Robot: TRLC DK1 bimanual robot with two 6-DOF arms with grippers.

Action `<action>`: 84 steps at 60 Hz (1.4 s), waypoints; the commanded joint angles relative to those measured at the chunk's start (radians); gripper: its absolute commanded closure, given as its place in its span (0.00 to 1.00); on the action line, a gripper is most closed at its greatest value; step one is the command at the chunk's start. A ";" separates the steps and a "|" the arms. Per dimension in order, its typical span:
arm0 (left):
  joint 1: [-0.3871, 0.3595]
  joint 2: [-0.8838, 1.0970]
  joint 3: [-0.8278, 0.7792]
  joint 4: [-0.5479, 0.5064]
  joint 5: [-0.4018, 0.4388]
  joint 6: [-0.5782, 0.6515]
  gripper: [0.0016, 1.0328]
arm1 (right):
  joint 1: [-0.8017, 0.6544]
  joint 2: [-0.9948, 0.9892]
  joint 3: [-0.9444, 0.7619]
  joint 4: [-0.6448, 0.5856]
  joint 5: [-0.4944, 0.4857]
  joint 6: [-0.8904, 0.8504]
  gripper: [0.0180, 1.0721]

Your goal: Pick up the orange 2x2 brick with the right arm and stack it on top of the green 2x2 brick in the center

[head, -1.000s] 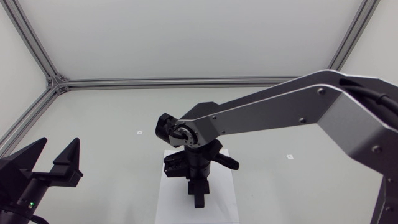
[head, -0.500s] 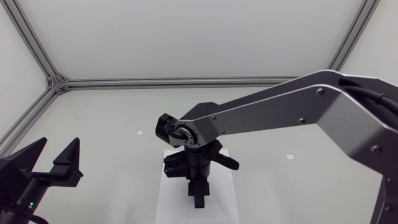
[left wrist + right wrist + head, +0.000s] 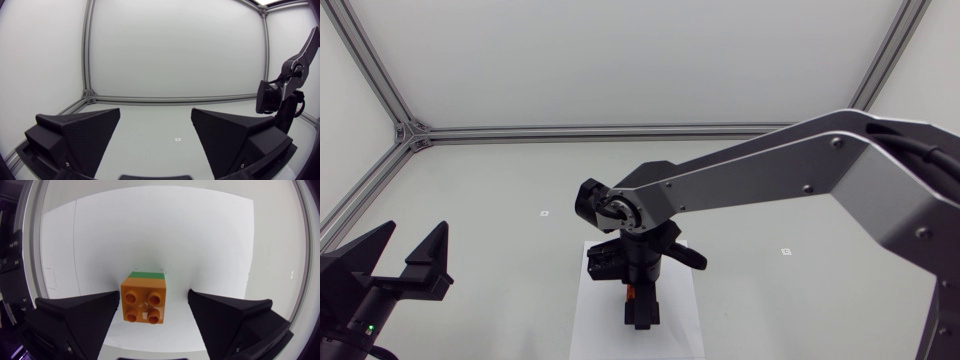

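In the right wrist view the orange 2x2 brick (image 3: 144, 306) sits squarely on the green 2x2 brick (image 3: 146, 274), of which only a thin far edge shows. My right gripper (image 3: 154, 311) is open, one finger on each side of the stack, and neither finger touches it. From above, the right gripper (image 3: 640, 315) points down over the white sheet (image 3: 590, 330), and only a sliver of the orange brick (image 3: 631, 293) shows beside the wrist. My left gripper (image 3: 410, 262) stands open at the table's near left with nothing in it; the left wrist view shows its own gripper (image 3: 155, 135) the same way.
The stack stands on the white sheet (image 3: 200, 240) at the table's centre. My right arm (image 3: 770, 170) stretches in from the right across the middle. Small markers (image 3: 544, 213) (image 3: 785, 251) lie on the table. An aluminium frame (image 3: 410, 132) borders the far and left sides.
The right wrist has shifted a little to the right, and a sliver of the orange brick now shows beside it. The left arm has not moved.
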 commanded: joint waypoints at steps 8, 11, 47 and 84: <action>0.004 -0.008 -0.041 -0.015 0.004 0.013 0.04 | -0.006 -0.118 0.001 -0.033 -0.009 0.006 0.04; 0.004 -0.008 -0.041 -0.015 0.006 0.013 0.04 | -0.007 -0.154 -0.002 -0.047 -0.017 0.011 0.04; 0.004 -0.008 -0.041 -0.013 0.004 0.013 0.04 | -0.239 -0.681 -0.189 -0.014 -0.089 0.124 0.04; 0.004 -0.008 -0.041 -0.015 0.004 0.013 0.04 | -0.893 -1.191 -0.535 0.217 -0.170 0.140 0.05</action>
